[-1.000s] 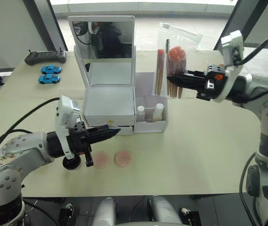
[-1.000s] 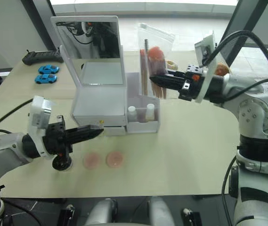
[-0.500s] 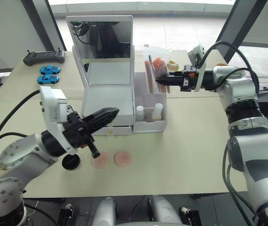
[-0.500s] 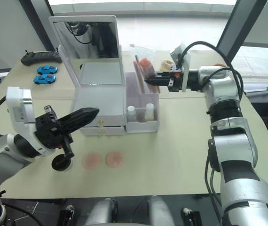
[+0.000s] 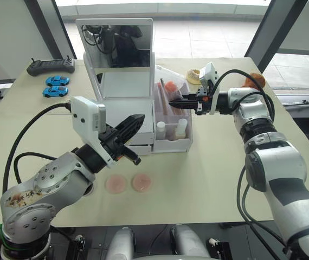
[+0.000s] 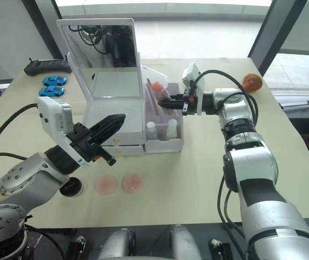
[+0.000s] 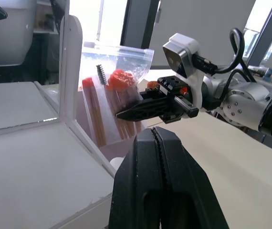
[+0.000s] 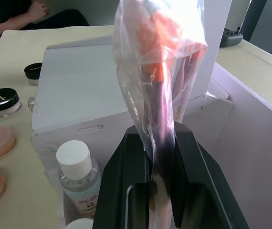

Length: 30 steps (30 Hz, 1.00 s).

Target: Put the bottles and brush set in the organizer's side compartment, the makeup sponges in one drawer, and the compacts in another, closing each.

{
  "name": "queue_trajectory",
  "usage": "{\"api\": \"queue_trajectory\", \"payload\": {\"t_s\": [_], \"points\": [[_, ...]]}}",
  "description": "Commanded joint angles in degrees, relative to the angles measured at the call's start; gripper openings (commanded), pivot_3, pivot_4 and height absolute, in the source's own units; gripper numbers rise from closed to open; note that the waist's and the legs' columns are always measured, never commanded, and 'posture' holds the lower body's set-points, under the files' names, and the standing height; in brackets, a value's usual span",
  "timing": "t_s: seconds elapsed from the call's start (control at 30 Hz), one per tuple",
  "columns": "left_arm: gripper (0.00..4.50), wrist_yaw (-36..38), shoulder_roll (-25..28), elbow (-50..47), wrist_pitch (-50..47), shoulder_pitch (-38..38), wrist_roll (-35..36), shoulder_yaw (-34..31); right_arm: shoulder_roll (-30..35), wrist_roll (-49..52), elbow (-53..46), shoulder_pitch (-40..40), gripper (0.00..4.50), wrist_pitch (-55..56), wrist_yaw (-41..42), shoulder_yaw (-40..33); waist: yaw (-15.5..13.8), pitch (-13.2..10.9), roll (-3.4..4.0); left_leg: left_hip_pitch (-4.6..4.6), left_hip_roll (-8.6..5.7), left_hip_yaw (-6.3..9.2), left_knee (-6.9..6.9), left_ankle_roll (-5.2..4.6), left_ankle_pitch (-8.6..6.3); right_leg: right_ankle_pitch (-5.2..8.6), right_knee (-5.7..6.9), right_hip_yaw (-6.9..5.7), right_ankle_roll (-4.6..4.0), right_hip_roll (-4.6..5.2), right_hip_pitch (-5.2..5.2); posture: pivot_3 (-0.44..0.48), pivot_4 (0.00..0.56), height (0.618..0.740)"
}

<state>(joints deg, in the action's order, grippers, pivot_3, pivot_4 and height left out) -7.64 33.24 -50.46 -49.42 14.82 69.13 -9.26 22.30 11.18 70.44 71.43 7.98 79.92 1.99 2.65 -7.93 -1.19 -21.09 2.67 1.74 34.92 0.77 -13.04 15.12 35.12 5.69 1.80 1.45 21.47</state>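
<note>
The white organizer [image 5: 126, 116] stands mid-table with its mirror up. Its side compartment [image 5: 179, 143] holds two white-capped bottles [image 5: 161, 129] at the front. My right gripper [image 5: 173, 103] is shut on the brush set [image 5: 164, 92], a clear pouch of orange-headed brushes. The pouch tilts, with its lower end inside the back of the compartment. My left gripper [image 5: 135, 120] is shut and empty, hovering by the front of the drawer section. Two pink makeup sponges [image 5: 115, 184] lie in front of the organizer. A black compact [image 6: 70, 188] sits beside them, and a second compact [image 8: 32, 70] lies further off.
A black remote [image 5: 51, 66] and two blue toy cars [image 5: 56, 85] lie at the far left. An orange ball [image 5: 255, 81] and a small yellowish object [image 5: 194, 76] sit at the far right. A person's arm [image 8: 12, 14] rests beyond the table.
My right gripper has carried the brush set left and down, bringing its lower end into the side compartment. My left arm has risen and swung right, closer to the drawers.
</note>
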Motion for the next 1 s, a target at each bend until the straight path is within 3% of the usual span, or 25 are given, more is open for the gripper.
{"api": "queue_trajectory", "payload": {"t_s": [0.03,0.3,0.67,0.73,0.93,1.0], "points": [[0.00,-0.2,0.7,0.2,0.6,0.9,1.4,1.2,-0.1,-0.8,1.0,2.9,0.21,1.0,-0.9,-2.2,0.0,0.0,0.00,0.00,-0.01,0.00,0.01,0.01,0.01,0.00,-0.01,0.00,0.00,0.01,-0.01,0.000,0.150,0.740],[0.00,0.1,1.7,1.9,1.1,2.0,4.4,2.3,-0.5,-4.8,3.5,3.9,0.21,4.0,-2.3,-2.4,0.0,0.0,0.01,0.00,-0.01,0.01,-0.01,0.04,0.02,0.00,0.01,-0.01,0.00,0.00,-0.01,0.000,0.150,0.740],[0.00,0.9,3.2,2.8,1.7,2.0,6.8,3.3,1.3,-5.2,3.7,4.5,3.94,6.0,-3.7,-6.5,0.0,0.0,0.01,0.00,-0.02,0.01,-0.03,0.24,0.14,0.00,0.01,-0.02,0.00,0.01,-0.02,0.000,0.150,0.740],[0.00,1.5,3.2,3.3,1.7,2.5,6.6,3.7,2.9,-4.9,2.5,4.7,4.46,5.9,-3.1,-7.5,-0.1,0.0,0.01,0.00,-0.02,0.02,-0.03,0.24,0.14,0.00,0.01,-0.02,0.00,0.02,-0.02,0.000,0.150,0.740],[0.00,3.1,3.1,4.4,1.8,3.5,5.8,4.5,5.5,-4.1,-3.5,4.0,4.46,2.3,-0.7,-8.0,0.1,0.0,0.01,0.02,-0.03,0.01,-0.04,0.24,0.14,0.00,0.00,-0.01,0.01,0.01,-0.05,0.000,0.150,0.740],[0.00,3.6,3.0,4.8,2.0,3.8,5.1,4.7,5.8,-6.0,-9.5,1.4,4.46,2.1,-2.3,-5.6,0.2,0.0,0.02,0.03,-0.01,0.02,-0.06,0.25,0.14,0.00,0.02,-0.01,0.01,-0.01,-0.04,0.000,0.150,0.740]]}}
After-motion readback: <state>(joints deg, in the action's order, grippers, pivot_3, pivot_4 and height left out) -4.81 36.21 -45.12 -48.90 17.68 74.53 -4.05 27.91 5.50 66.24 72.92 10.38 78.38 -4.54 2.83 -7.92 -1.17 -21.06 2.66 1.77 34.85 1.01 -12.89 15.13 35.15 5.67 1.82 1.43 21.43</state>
